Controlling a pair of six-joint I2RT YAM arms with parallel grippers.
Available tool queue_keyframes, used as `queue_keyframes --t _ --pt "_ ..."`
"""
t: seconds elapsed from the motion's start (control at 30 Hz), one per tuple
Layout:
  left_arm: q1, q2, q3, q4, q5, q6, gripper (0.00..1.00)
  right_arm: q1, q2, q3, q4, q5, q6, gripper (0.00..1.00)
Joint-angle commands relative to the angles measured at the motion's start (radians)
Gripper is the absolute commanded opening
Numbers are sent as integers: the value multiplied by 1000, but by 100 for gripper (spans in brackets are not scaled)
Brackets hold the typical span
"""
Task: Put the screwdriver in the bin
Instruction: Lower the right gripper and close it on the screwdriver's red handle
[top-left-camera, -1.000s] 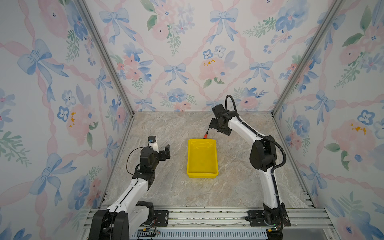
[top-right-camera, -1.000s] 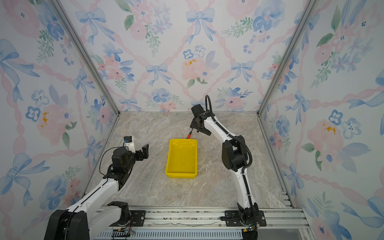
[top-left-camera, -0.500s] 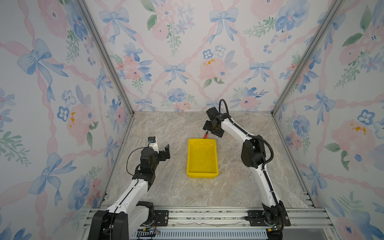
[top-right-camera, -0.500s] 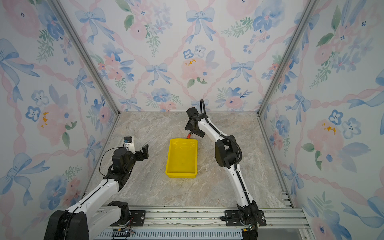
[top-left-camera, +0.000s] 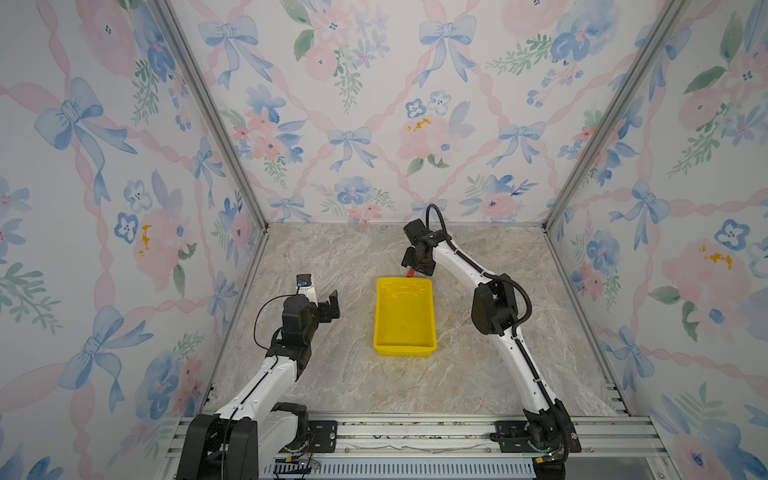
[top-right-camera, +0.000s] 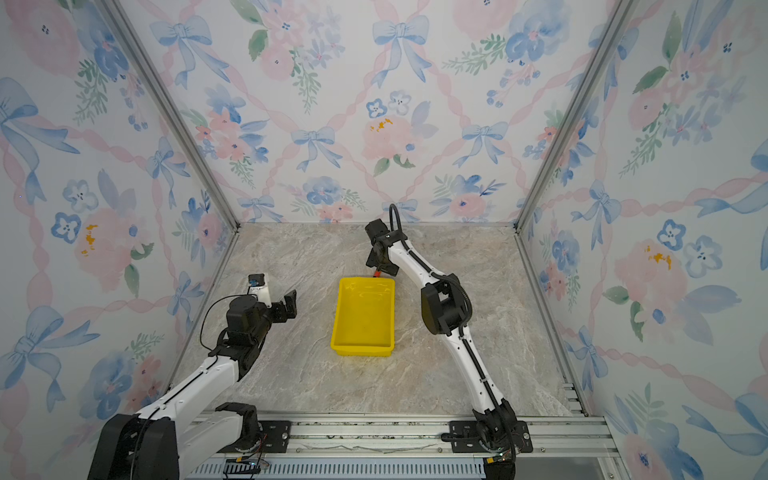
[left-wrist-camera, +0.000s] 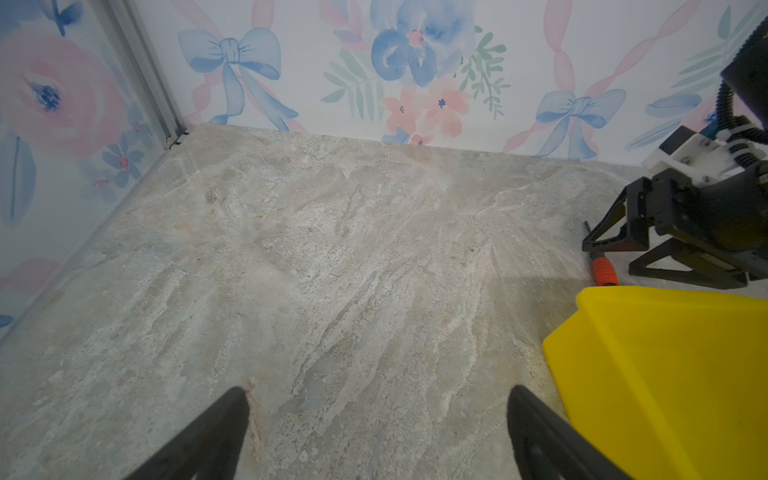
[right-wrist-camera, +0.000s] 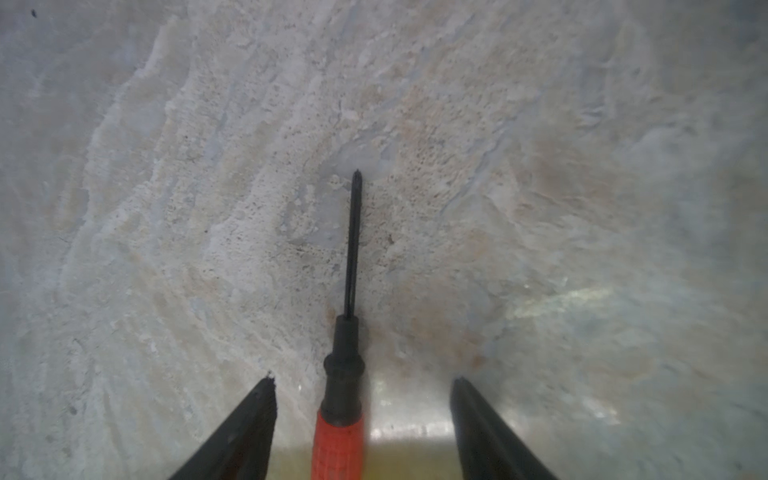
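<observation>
The screwdriver (right-wrist-camera: 338, 436), with a red-orange handle, black collar and thin dark shaft, lies on the marble table just behind the far end of the yellow bin (top-left-camera: 405, 351). Only its red end (top-left-camera: 410, 272) shows in both top views (top-right-camera: 377, 274). My right gripper (right-wrist-camera: 363, 380) is low over it, one finger on each side of the handle with gaps to both, so it is open. In the left wrist view the right gripper (left-wrist-camera: 611, 257) straddles the screwdriver (left-wrist-camera: 603, 271). My left gripper (top-left-camera: 330, 306) hovers open and empty, left of the bin.
The bin (top-right-camera: 361, 350) holds nothing visible. The patterned back wall (top-left-camera: 374, 124) rises a short way behind the right gripper. Aluminium corner posts (top-left-camera: 216, 124) frame the cell, and a rail (top-left-camera: 415, 432) runs along the front edge.
My right gripper has moved left and down to the table behind the bin, and its jaws have narrowed around the screwdriver handle. The left arm has not moved.
</observation>
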Motion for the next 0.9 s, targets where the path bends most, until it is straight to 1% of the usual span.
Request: queue_keyframes --t 0.0,0.1,0.23,0.33,0.43,0.47,0.67,0.77,0.87 --pt "-1 -4 -10 17 -21 9 97 4 55 42 -93 23 -31 63" --pt "-1 -30 -29 54 -16 -4 97 -3 60 36 -116 39 -35 54" --pt "-1 -40 -42 70 -22 -13 97 -10 48 15 -118 60 -57 38" --pt "-1 -37 -45 69 -20 -23 97 -21 32 -5 -112 75 -69 30" --pt "-1 -35 -44 70 -16 -31 98 -40 13 -40 -97 73 -69 15" --pt "-2 -35 -46 71 -18 -32 97 -47 6 -55 -91 68 -66 12" --pt "-2 -49 -55 70 -27 -40 98 -80 -45 -129 -47 82 -96 5" --pt "-2 -51 -58 70 -23 -42 97 -91 -67 -135 -29 85 -129 2" --pt "-2 -56 -64 70 -21 -43 97 -103 -102 -134 -10 75 -155 1"
